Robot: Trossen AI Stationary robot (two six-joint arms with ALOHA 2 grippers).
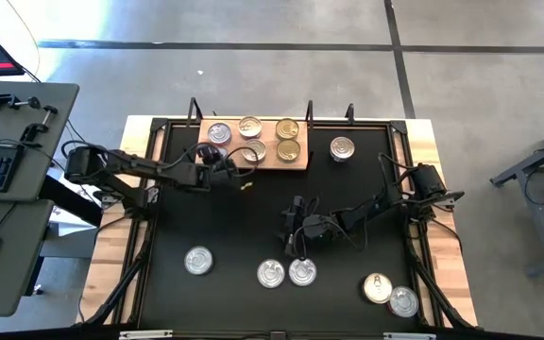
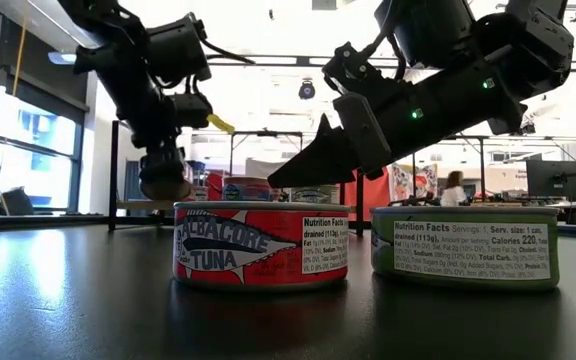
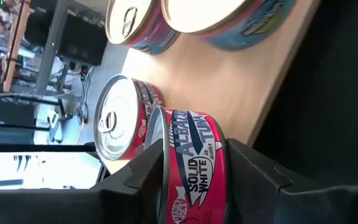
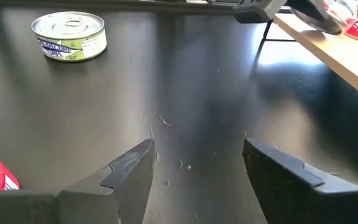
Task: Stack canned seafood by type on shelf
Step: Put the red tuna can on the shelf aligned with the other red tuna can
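So here's where we're at: our left gripper [image 1: 212,167] is at the left end of the shelf [image 1: 263,162], fingers clamped above and below a red albacore tin [image 3: 194,165] held roughly upright, pull-tab lid facing up. Whether the grip is loosening we can't tell; the tin sits between the pads and touches both. Right behind it on the board is another red-sided can [image 3: 124,118] with a silver lid, so we reckon the idea is to put like with like, red on red. Further along the shelf are a gold-lidded can [image 3: 143,25] and a blue-sided one [image 3: 229,15], and from above we count about five tins on the board, silver ones left, gold ones [image 1: 289,140] right. The tight bit is that corner: the neighbouring red can is just beside the held one and the board's edge is close, so a sloppy release could knock it or let the tin roll off. Our right gripper [image 1: 296,236] hangs over bare black table mid-way across, fingers spread wide with nothing between them, just waiting. Loose tins are left all over: one silver-topped can [image 1: 344,148] beside the shelf's right end, a lone can [image 1: 198,260] front left, a pair [image 1: 286,273] front middle, and two more [image 1: 390,294] front right. The right wrist camera also sees a green-labelled tin [image 4: 69,36] well ahead of its fingers, nothing blocking it.
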